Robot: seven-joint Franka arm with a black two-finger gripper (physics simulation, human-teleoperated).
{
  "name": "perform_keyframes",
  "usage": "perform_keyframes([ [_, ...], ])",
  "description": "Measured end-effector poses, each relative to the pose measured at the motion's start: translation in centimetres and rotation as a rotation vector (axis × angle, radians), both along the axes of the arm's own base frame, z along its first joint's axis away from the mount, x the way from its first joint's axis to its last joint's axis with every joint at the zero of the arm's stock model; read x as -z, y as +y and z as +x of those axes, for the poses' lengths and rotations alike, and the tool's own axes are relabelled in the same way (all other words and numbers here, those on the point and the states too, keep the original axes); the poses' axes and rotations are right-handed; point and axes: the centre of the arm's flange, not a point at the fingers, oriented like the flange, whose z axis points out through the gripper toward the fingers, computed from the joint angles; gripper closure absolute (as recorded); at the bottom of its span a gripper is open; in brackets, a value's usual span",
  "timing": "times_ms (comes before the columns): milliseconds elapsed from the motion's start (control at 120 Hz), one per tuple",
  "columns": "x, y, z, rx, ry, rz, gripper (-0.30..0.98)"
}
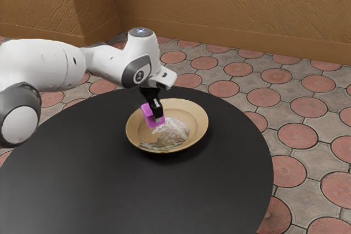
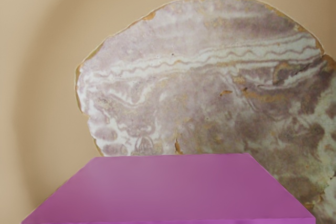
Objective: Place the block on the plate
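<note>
The magenta block [image 1: 150, 119] is in the air over the plate, on the side of the dish toward the exterior view's left, and it sits slightly tilted, its edges slanting in that view. The black gripper [image 1: 158, 117] grasps it: the fingers close on the block from two sides, the nearer one lying across its face, with part of the block jutting past toward the exterior view's left. In the wrist view the block's flat top looms just under the hand, with the dish beyond it. Which way its long axis runs, if it has one, cannot be told.

The plate [image 1: 199, 114] is a wide tan dish with a raised rim and a marbled, pale and mauve patch [image 2: 210, 77] across its middle. The coming move turns on how the block lies over this dish: the rim is off to the side, and the middle seems to be below and a little toward the exterior view's right. A small shift that way and a straight descent would likely serve; the remaining gap is hard to judge.

The carrying looks all but finished, leaving the lowering and release. Let go too high, the block could tip or slide against the sloping wall. Around the plate spreads the round black table [image 1: 98, 179], with the white arm [image 1: 55, 64] reaching in over it
</note>
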Motion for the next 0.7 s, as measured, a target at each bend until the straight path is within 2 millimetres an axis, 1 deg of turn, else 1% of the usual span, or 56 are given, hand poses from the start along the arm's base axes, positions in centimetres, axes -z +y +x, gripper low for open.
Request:
perform_keyframes([
  [92, 0.7, -1.2, 0.7, 0.015, -0.002, 0.001, 0.26],
  [233, 1.6, -2.4, 1.3, 0.027, 0.000, 0.000, 0.26],
  [442, 2.9, -2.8, 1.9, 0.030, 0.007, -0.001, 0.25],
  [592, 2.9, -2.7, 1.9, 0.031, 0.010, 0.000, 0.14],
  [700, 2.1, -2.7, 1.8, 0.030, 0.014, 0.000, 0.08],
])
